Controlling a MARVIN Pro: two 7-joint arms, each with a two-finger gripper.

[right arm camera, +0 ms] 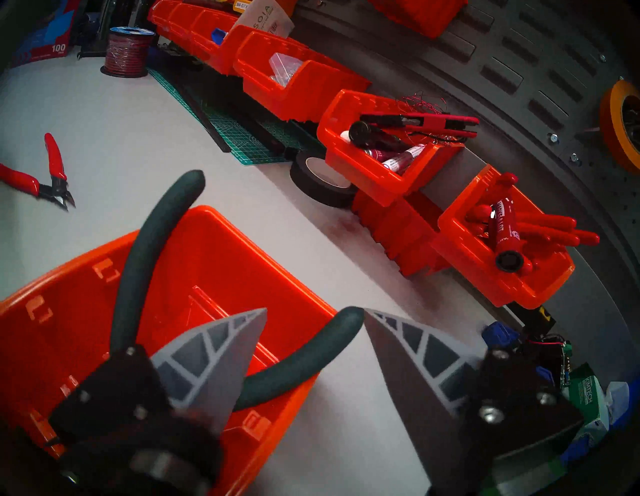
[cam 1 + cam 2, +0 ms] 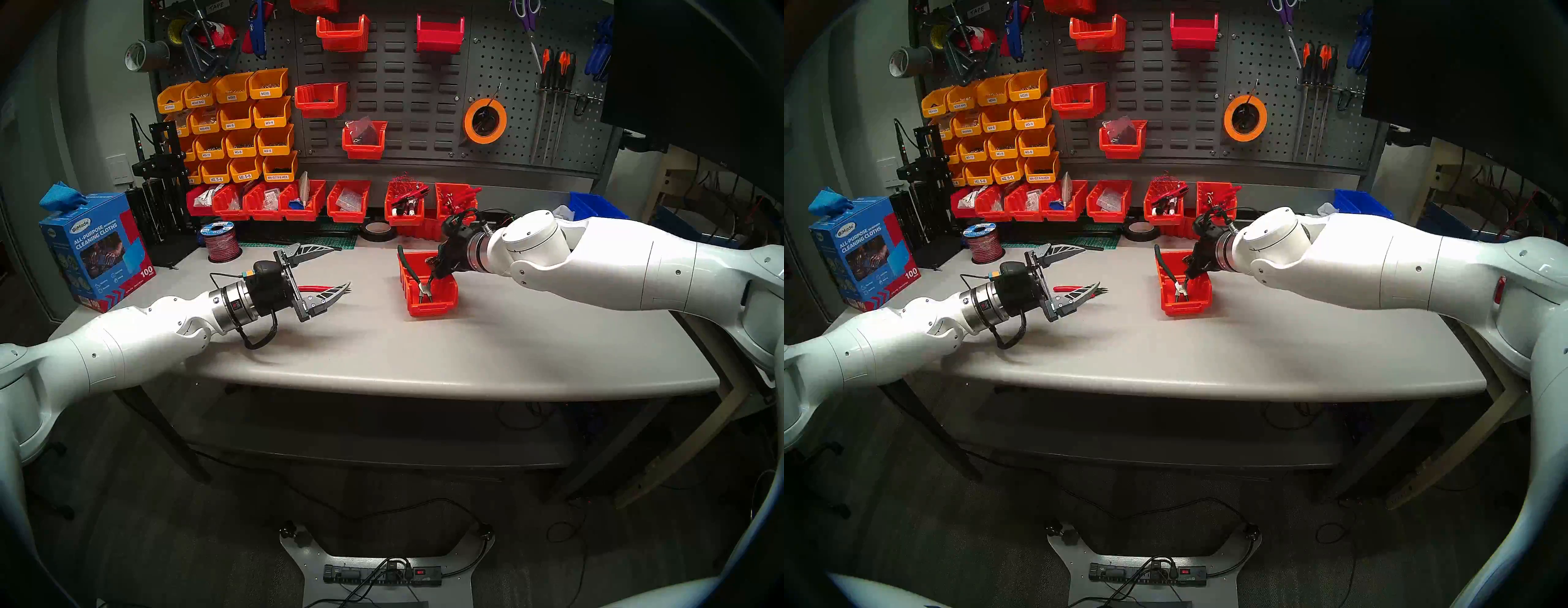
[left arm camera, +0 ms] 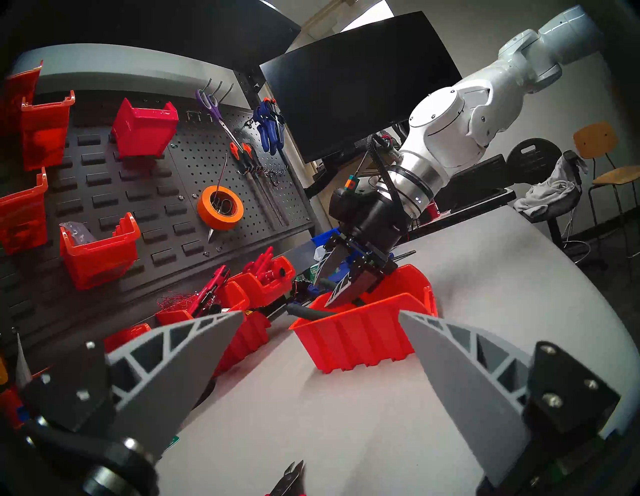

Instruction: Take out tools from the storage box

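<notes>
Pliers [image 2: 418, 278] with dark-green handles lie inside the red-orange storage box [image 2: 441, 303] on the counter [image 2: 509, 339], handles sticking up over its rim. The right claw [image 1: 315, 317] is spread wide, straddling 1 handle. The red-handled cutters [image 1: 52, 173] lie on the counter under the released, empty left claw [image 2: 337, 269].

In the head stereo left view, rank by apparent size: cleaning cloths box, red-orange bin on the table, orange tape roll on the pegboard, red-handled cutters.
1. Cleaning cloths box
2. Red-orange bin
3. Orange tape roll, though farther away
4. Red-handled cutters, partly hidden by the left gripper's fingers
</notes>
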